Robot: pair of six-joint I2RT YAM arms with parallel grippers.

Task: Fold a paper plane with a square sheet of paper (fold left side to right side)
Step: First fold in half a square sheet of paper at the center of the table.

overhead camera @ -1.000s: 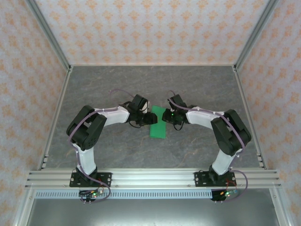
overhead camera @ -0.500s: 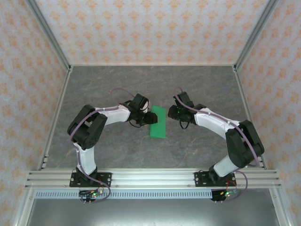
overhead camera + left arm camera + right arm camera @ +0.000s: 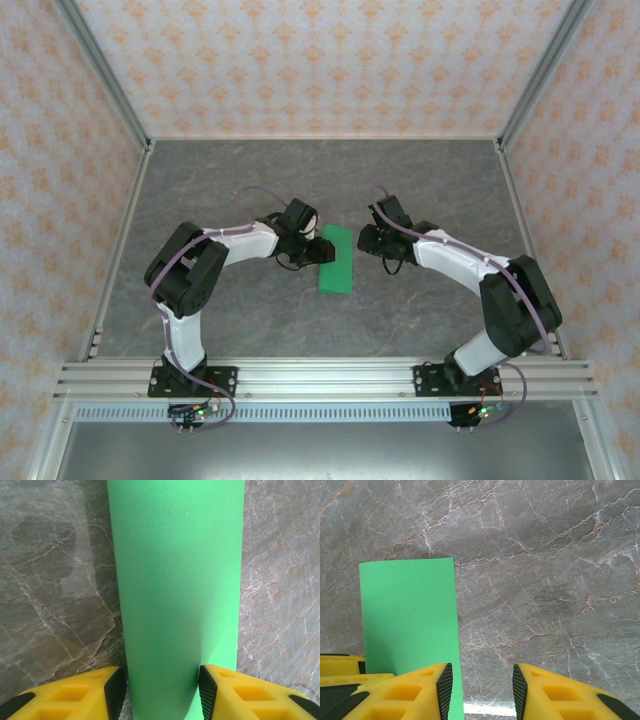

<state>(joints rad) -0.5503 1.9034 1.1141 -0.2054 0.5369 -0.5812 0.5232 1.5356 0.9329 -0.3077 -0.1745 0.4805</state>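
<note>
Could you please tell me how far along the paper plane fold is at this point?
Done: the green sheet looks folded in half, a narrow rectangle flat on the table. In hand: the left hand straddles one long edge, jaws apart; the right hand is open over bare table beside it. Left: no pointed nose or wings yet.

both arms are made of smooth white links joined by bulky, rounded black joint housings. the left arm and the right arm each rise from a flat black base plate. a thin purple cable loops along each arm. the left gripper and right gripper have bright yellow fingers with recessed pockets and black inner pads.
</note>
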